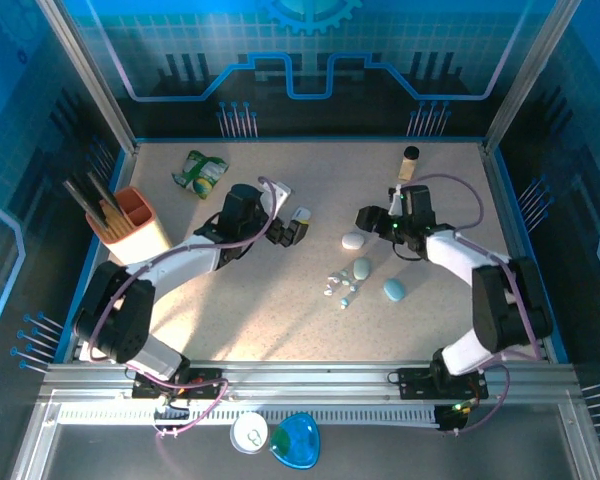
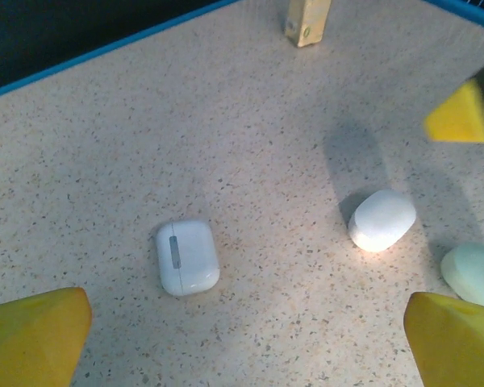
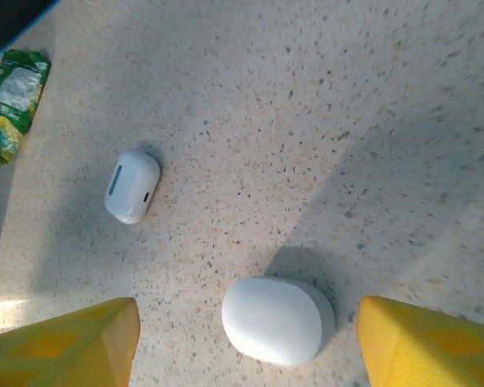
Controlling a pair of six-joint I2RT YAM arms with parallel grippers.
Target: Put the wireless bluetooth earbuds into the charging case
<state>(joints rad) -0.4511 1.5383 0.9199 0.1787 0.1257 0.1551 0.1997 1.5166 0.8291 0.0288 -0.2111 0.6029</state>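
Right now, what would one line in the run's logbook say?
left gripper: open, over white squarish case | right gripper: open, either side of white pebble case, no contact | earbuds: loose on table

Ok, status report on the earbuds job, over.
Left jaws open. Right jaws open astride white case. Earbuds lying loose, teal case close beside.

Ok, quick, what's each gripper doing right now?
Left gripper: open, holding nothing.
Right gripper: open over the white pebble case, fingers clear of it on both sides.
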